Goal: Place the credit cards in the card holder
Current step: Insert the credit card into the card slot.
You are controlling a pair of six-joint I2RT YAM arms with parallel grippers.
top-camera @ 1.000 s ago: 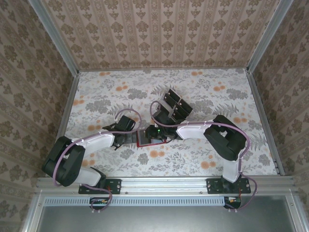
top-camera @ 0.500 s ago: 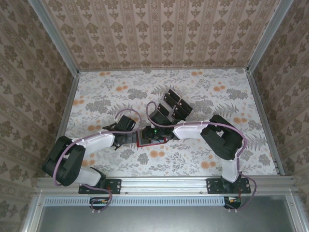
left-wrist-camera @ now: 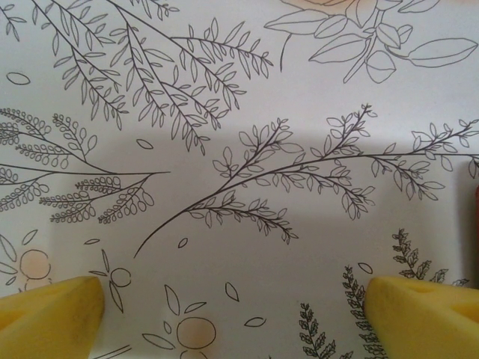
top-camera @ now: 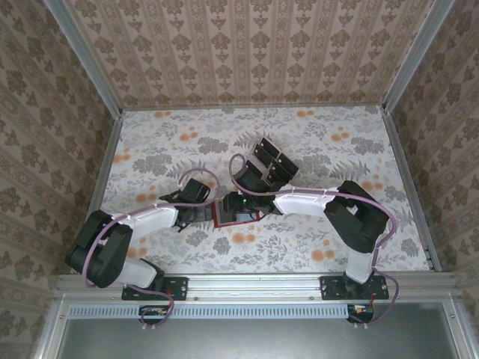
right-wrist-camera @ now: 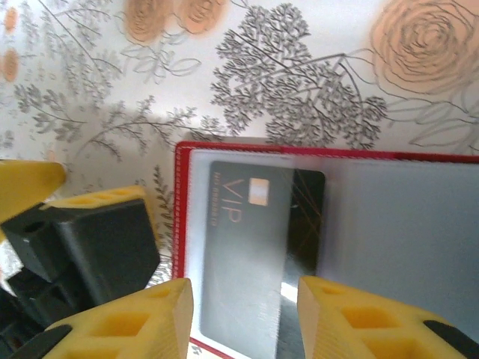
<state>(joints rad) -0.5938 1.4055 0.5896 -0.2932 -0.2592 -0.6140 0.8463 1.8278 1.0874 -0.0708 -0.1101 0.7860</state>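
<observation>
**Over the open card holder (right-wrist-camera: 404,247), one credit card (right-wrist-camera: 247,239) lies half-seated**

Just above the holder, my right gripper (right-wrist-camera: 241,299) hangs with its jaws parted, clasping nothing that I can make out. The black card lies flat on the holder's inner face, below the gap between them. Most of the card looks veiled by the pocket's film, while the end farther from the holder's red rim shows dark and bare, so I judge it only partly tucked in. My left gripper (left-wrist-camera: 239,314) stands spread wide just beside the holder's red edge, over the flowered table (left-wrist-camera: 224,112), pinning nothing. That is the risk. A fingertip brushing the bare end as I rise could drag the card back out, and a further push could slide the unheld holder rather than seat the card. More credit cards (top-camera: 271,160) wait just beyond the holder's far side.
</observation>
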